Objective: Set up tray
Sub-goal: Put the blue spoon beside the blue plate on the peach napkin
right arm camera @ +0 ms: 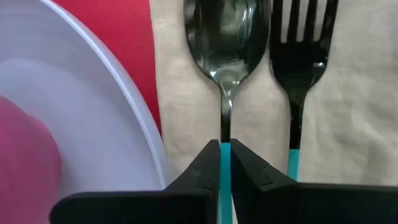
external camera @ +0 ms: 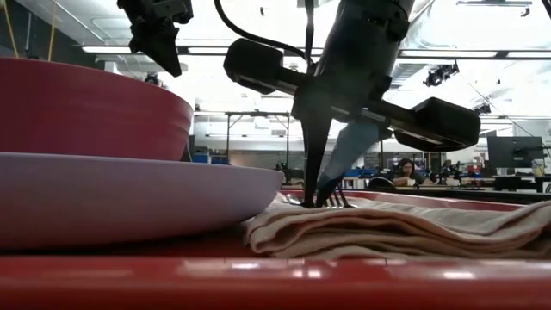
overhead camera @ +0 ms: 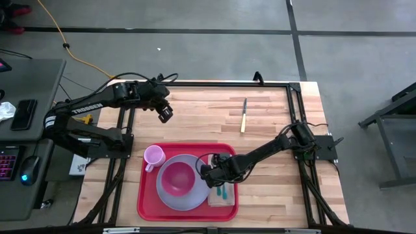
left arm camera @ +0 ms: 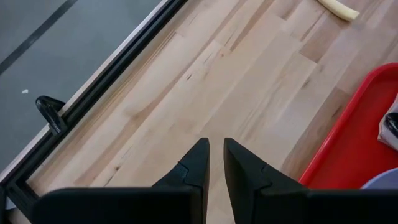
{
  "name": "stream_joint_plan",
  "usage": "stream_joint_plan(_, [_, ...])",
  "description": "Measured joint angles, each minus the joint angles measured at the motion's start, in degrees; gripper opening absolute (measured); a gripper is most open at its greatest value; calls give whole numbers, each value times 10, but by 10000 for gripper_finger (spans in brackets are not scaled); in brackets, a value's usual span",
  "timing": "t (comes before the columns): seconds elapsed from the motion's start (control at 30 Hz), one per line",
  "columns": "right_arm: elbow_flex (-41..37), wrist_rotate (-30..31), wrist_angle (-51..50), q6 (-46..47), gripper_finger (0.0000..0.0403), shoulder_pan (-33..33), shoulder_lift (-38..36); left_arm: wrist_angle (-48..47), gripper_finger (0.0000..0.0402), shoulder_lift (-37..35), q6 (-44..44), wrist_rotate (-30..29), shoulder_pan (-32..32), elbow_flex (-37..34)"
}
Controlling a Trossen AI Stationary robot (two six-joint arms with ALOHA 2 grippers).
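Observation:
The red tray (overhead camera: 146,195) lies at the table's near middle. On it are a lavender plate (overhead camera: 195,198) with a pink bowl (overhead camera: 177,179), a pink cup (overhead camera: 153,156) and a beige napkin (right arm camera: 354,124). A spoon (right arm camera: 224,31) and a fork (right arm camera: 303,43), both black with teal handles, lie side by side on the napkin. My right gripper (overhead camera: 216,174) is low over the napkin, shut on the spoon. My left gripper (overhead camera: 166,116) hangs part open and empty above bare table beyond the tray's far left corner. My right gripper pinches the spoon's teal handle (right arm camera: 225,165) between its two fingers, just behind the black neck. The fingers come from above, slanting down. In the low view the spoon lies about flat, its bowl end (external camera: 320,201) resting on the napkin beside the fork's tines.
A knife (overhead camera: 244,116) with a pale handle lies on the bare wood toward the table's far side, right of centre. A black frame rail (overhead camera: 214,83) runs along the table's far edge. Open wood lies between the knife and the tray.

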Motion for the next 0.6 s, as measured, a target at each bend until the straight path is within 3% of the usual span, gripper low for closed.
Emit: stream_joint_plan(0.6, [0, -23, 5, 12, 32, 0, 0, 0, 79, 0, 4, 0, 0, 0])
